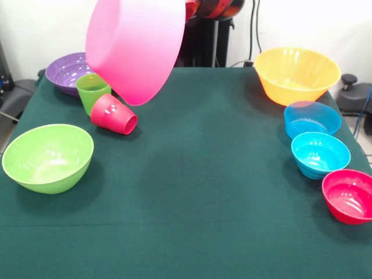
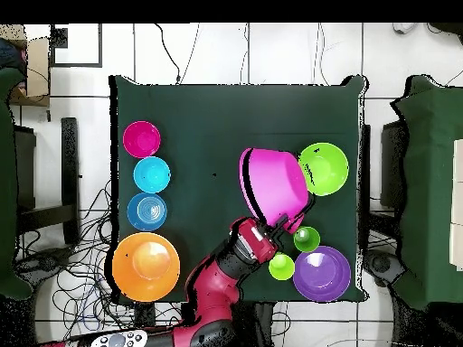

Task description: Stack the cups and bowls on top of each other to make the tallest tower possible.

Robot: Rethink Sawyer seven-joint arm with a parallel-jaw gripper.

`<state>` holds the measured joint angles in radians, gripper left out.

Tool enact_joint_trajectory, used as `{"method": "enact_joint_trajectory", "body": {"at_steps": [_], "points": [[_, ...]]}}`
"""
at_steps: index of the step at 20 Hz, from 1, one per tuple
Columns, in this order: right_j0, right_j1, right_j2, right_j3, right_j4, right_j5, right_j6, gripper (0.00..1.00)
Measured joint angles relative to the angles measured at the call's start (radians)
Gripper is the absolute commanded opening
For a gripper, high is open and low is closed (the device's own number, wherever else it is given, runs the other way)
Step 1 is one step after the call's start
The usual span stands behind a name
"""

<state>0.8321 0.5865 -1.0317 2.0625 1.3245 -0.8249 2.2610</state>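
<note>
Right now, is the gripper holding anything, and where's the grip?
Yes. The gripper holds the large pink bowl by its rim, at the edge nearest the robot. The bowl hangs tilted in the air, clear of the table.

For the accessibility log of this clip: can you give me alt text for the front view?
A large pink bowl hangs tilted in the air, held at its rim by the gripper, above a green cup and a tipped red cup. Purple, lime-green, orange, blue, turquoise and red bowls sit on the green table.
</note>
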Motion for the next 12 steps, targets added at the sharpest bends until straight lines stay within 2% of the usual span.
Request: {"method": "enact_joint_trajectory", "body": {"at_steps": [12], "points": [[0.003, 0.0, 0.038, 0.0, 0.08, -0.024, 0.0, 0.0]]}}
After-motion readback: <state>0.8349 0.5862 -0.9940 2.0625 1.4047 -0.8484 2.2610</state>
